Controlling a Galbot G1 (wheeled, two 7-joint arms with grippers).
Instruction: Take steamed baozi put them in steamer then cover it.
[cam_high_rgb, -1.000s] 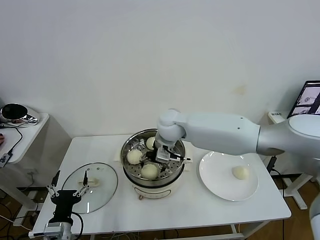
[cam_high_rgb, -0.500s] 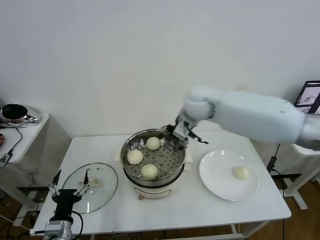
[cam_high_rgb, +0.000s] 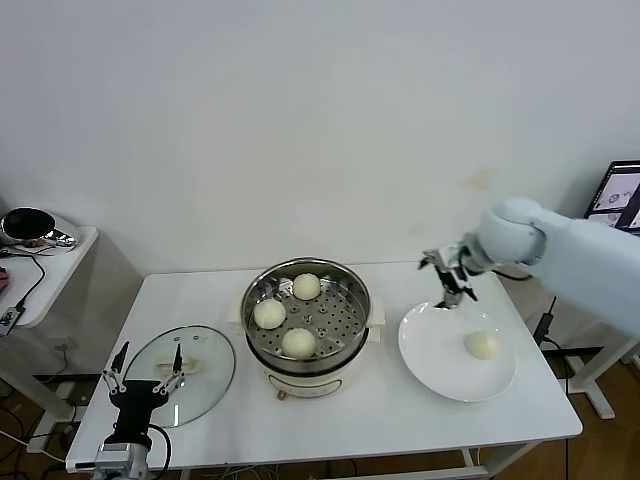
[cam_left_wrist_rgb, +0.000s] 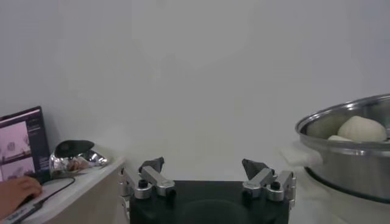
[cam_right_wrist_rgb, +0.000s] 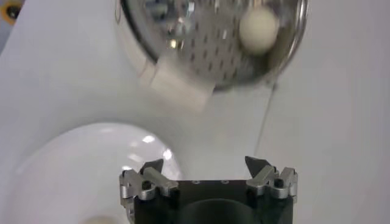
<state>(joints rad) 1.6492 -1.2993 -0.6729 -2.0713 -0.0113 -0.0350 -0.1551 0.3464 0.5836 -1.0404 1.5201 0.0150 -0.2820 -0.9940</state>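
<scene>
The steel steamer (cam_high_rgb: 340, 318) on its cream pot base stands mid-table and holds three baozi (cam_high_rgb: 306, 286), (cam_high_rgb: 269, 313), (cam_high_rgb: 299, 342). A fourth baozi (cam_high_rgb: 482, 345) lies on the white plate (cam_high_rgb: 440, 360) to the right. My right gripper (cam_high_rgb: 447, 275) is open and empty, above the plate's far left edge; its wrist view (cam_right_wrist_rgb: 204, 165) shows the steamer (cam_right_wrist_rgb: 201, 55) with one baozi (cam_right_wrist_rgb: 259, 27) and the plate (cam_right_wrist_rgb: 73, 164). The glass cover (cam_high_rgb: 205, 385) lies flat at the front left. My left gripper (cam_high_rgb: 140, 385) is parked by it, open (cam_left_wrist_rgb: 203, 167).
A side table with a shiny metal object (cam_high_rgb: 30, 225) stands at the far left. A laptop (cam_high_rgb: 620, 195) stands at the far right. The left wrist view shows the steamer (cam_left_wrist_rgb: 353, 164) with a baozi (cam_left_wrist_rgb: 362, 129) off to one side.
My right gripper has risen out of the steamer and swung right to the plate's far edge, empty. Three baozi stay in the steamer. The left arm has not moved.
</scene>
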